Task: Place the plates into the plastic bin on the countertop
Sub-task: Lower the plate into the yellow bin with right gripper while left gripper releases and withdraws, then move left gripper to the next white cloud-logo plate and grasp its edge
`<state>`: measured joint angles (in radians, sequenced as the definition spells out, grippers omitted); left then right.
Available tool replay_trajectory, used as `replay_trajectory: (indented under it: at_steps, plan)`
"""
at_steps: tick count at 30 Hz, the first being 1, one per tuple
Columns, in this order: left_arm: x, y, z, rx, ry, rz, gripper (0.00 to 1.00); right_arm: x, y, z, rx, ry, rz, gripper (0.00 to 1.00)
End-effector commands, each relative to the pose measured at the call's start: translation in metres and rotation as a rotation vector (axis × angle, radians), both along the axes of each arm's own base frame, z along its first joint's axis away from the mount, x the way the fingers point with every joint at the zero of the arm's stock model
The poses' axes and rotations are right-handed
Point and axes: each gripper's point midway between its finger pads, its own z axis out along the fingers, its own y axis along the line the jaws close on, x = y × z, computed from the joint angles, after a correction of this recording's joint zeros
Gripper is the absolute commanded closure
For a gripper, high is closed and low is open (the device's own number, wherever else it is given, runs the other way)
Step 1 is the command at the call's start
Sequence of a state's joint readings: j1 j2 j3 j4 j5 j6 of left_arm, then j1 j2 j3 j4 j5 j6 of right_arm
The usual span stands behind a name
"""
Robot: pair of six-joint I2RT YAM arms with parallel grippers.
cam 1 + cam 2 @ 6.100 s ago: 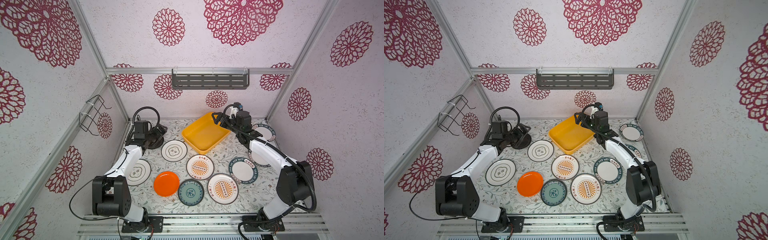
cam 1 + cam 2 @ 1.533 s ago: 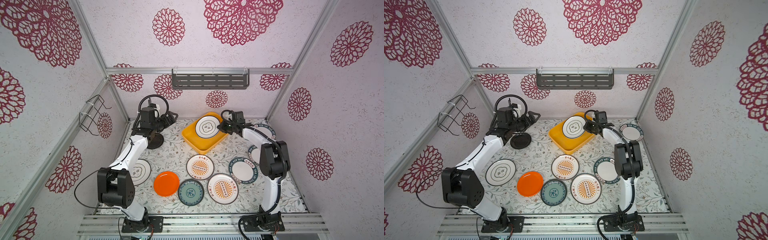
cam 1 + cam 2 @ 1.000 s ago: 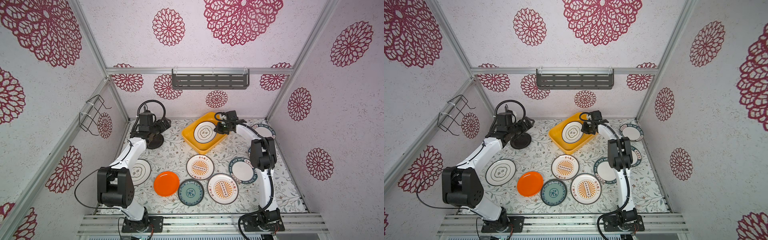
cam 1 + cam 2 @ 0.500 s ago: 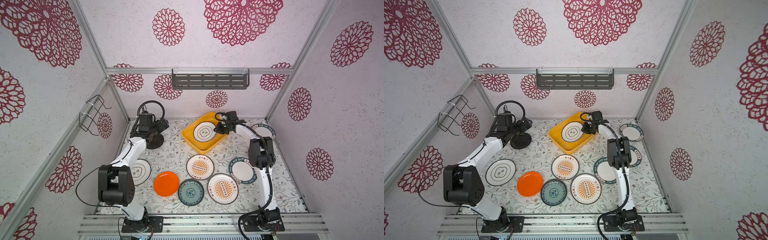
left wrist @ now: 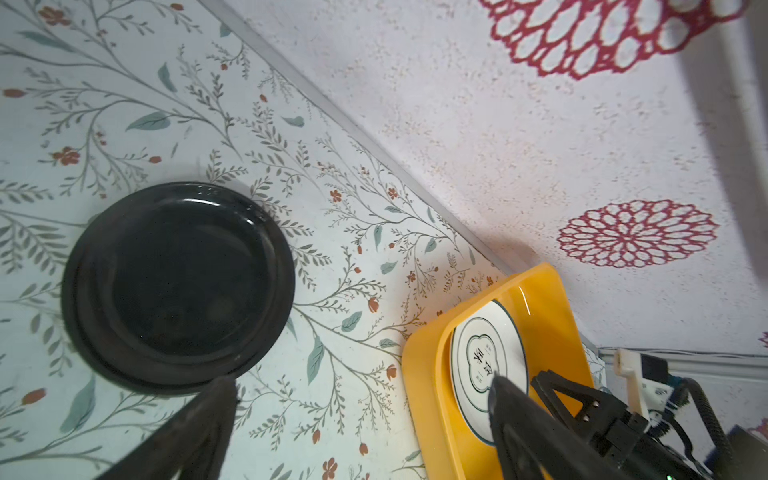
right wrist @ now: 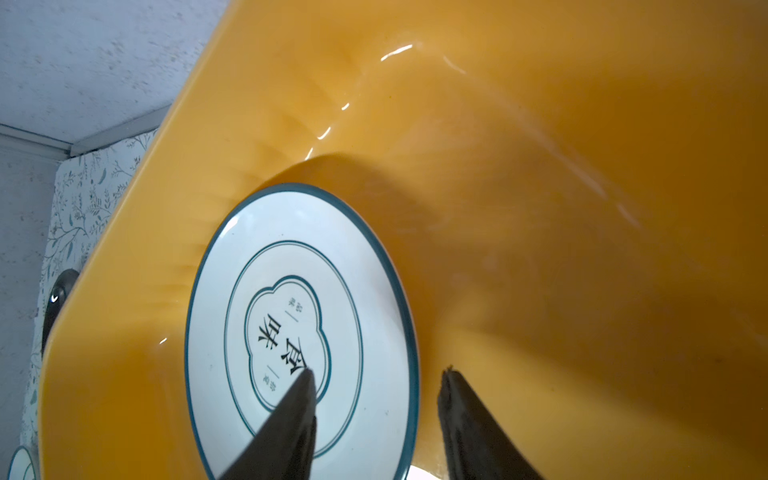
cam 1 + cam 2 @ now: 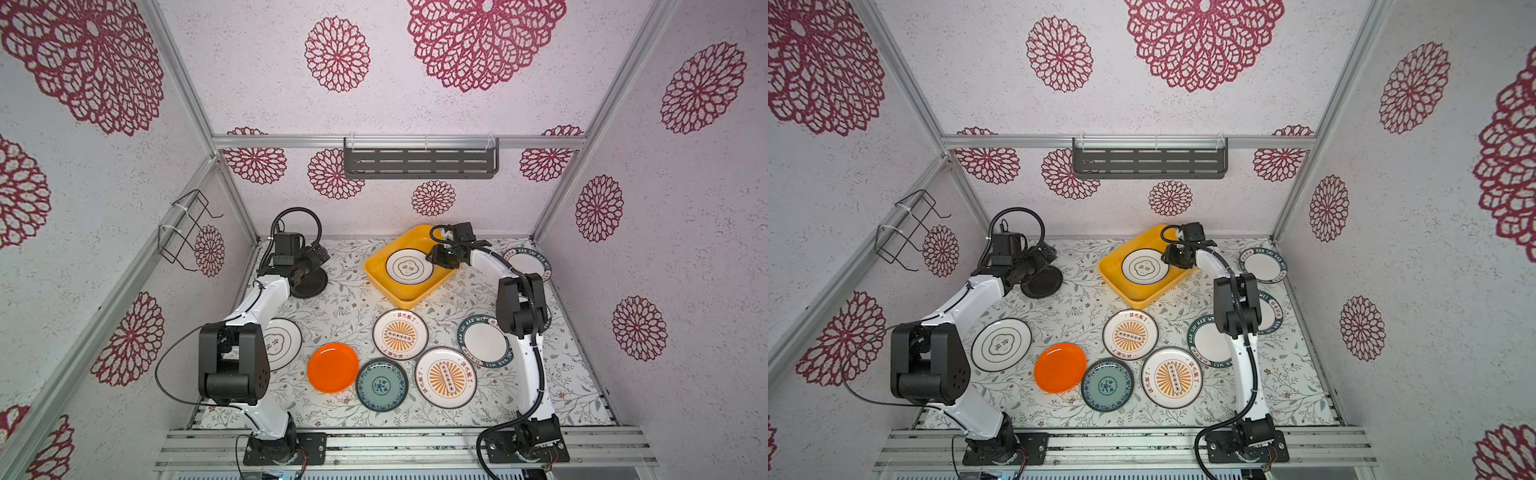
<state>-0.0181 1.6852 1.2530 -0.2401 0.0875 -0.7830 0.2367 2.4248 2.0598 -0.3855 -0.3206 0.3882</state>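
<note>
Inside the shallow yellow-orange plastic bin, our right pincer unclenched astride a round white ringed plate; left of it, left pincer agape, round black plate near.

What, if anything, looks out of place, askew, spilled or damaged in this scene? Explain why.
Nothing looks spilled or broken. Only the bin sits askew: it is turned diagonally to the back wall rather than square with it. One ringed plate lies inside, and the other plates rest on the countertop.
</note>
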Motion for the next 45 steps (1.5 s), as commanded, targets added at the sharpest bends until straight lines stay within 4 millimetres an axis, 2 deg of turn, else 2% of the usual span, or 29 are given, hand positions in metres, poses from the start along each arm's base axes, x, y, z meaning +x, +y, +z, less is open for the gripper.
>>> replay_trajectory:
  at_steps: [1, 6, 9, 12, 20, 24, 33, 41, 45]
  plan:
    - [-0.019, 0.025, -0.006, -0.004, 0.038, 0.107, 0.03, 0.01, -0.005, 0.06, -0.037, -0.139, -0.012, 0.42]
    - [-0.055, 0.056, -0.021, -0.063, 0.065, 0.258, 0.03, 0.009, 0.002, 0.118, -0.048, -0.272, -0.012, 0.33]
    - [-0.082, 0.074, -0.029, -0.07, 0.086, 0.341, 0.03, 0.001, 0.017, 0.152, -0.008, -0.345, 0.028, 0.27]
    - [-0.114, 0.091, -0.041, -0.074, 0.125, 0.427, 0.03, -0.009, 0.034, 0.178, 0.014, -0.395, 0.059, 0.23]
    - [-0.202, 0.131, -0.083, -0.214, 0.181, 0.67, 0.03, -0.035, 0.08, 0.219, 0.127, -0.457, 0.158, 0.03]
    - [-0.235, 0.138, -0.1, -0.308, 0.185, 0.752, 0.03, -0.045, 0.092, 0.229, 0.144, -0.472, 0.187, 0.03]
    - [-0.273, 0.138, -0.125, -0.431, 0.209, 0.809, 0.0, -0.052, 0.098, 0.236, 0.168, -0.465, 0.21, 0.03]
    - [-0.269, 0.134, -0.142, -0.478, 0.192, 0.775, 0.04, -0.057, 0.099, 0.248, 0.19, -0.483, 0.215, 0.03]
    - [-0.268, 0.136, -0.152, -0.474, 0.203, 0.772, 0.17, -0.056, 0.096, 0.253, 0.175, -0.501, 0.209, 0.03]
